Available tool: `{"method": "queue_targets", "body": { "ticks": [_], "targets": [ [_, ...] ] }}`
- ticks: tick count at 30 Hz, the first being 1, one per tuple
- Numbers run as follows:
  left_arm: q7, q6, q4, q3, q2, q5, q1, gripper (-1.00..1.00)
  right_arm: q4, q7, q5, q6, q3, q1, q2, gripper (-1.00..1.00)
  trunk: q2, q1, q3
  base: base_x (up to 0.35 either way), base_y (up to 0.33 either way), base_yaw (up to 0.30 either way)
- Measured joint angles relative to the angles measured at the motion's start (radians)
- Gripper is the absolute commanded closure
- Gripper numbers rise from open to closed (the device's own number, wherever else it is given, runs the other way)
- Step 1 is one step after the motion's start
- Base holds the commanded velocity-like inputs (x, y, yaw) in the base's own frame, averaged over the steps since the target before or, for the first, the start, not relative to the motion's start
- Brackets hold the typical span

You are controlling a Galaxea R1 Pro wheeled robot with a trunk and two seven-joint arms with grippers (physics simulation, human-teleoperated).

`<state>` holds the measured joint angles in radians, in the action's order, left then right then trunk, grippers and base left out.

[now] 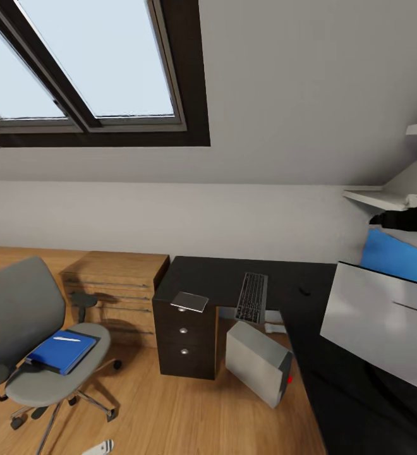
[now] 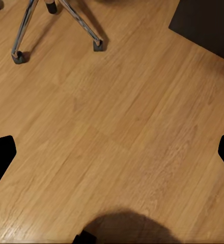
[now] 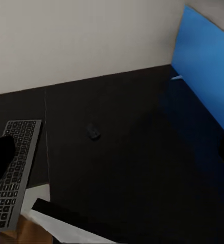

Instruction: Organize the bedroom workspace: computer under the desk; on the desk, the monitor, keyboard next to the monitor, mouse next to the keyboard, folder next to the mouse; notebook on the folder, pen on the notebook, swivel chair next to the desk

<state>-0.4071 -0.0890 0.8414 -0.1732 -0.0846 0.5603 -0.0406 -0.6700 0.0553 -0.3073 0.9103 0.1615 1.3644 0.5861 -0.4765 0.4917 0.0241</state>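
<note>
Looking down from the head cam, the black L-shaped worktop [image 1: 221, 275] sits under the sloped ceiling and skylight [image 1: 88, 63]. The keyboard [image 1: 252, 297] lies on it, overhanging the front edge a bit, with the tiny mouse [image 1: 304, 291] well off to its right. The notebook [image 1: 189, 301] is on the corner above the drawer unit [image 1: 184, 338]. The computer [image 1: 258, 361] stands tilted on the wood floor [image 1: 170, 411] in the gap under the worktop. The monitor [image 1: 379, 319] shows at the right, screen looking pale.

The chair [image 1: 35, 335] is off to the left near a light-wood cabinet [image 1: 117, 284], and the blue folder [image 1: 62, 351] is on its seat with the white pen [image 1: 66, 339] on top.

Left end effector [image 2: 112, 152] hangs over bare floor, fingers spread wide, nothing in it. Right end effector [image 3: 117, 152] hovers above the worktop, also spread and empty, with a blue panel [image 3: 203, 86] by the wall.
</note>
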Motion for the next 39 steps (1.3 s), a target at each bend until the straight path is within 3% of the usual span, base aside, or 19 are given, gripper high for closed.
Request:
{"method": "queue_targets", "body": {
  "ticks": [10, 12, 13, 39],
  "targets": [
    [-0.001, 0.000, -0.005, 0.001, -0.001, -0.002, 0.000, -1.00, 0.004, 0.038, 0.020, -0.035, 0.002, 0.000, 0.018, -1.00, 0.000, 0.000, 0.000, 0.000, 0.000, 0.000],
    [-0.001, 0.000, -0.005, 0.001, -0.001, -0.001, 0.000, -1.00, 0.008, 0.040, 0.038, -0.035, 0.002, 0.000, 0.018, -1.00, 0.000, 0.000, 0.000, 0.000, 0.000, 0.000],
    [-0.001, 0.000, -0.005, 0.001, -0.001, 0.000, 0.000, -1.00, 0.033, 0.043, 0.072, -0.037, 0.002, 0.000, 0.017, -1.00, 0.000, 0.000, 0.000, 0.000, 0.000, 0.000],
    [0.000, 0.029, -0.007, 0.001, -0.001, 0.001, 0.000, -1.00, 0.107, 0.035, 0.088, -0.041, -0.002, -0.001, 0.018, -1.00, 0.000, 0.000, 0.000, 0.097, 0.000, 0.000]
  ]
}}
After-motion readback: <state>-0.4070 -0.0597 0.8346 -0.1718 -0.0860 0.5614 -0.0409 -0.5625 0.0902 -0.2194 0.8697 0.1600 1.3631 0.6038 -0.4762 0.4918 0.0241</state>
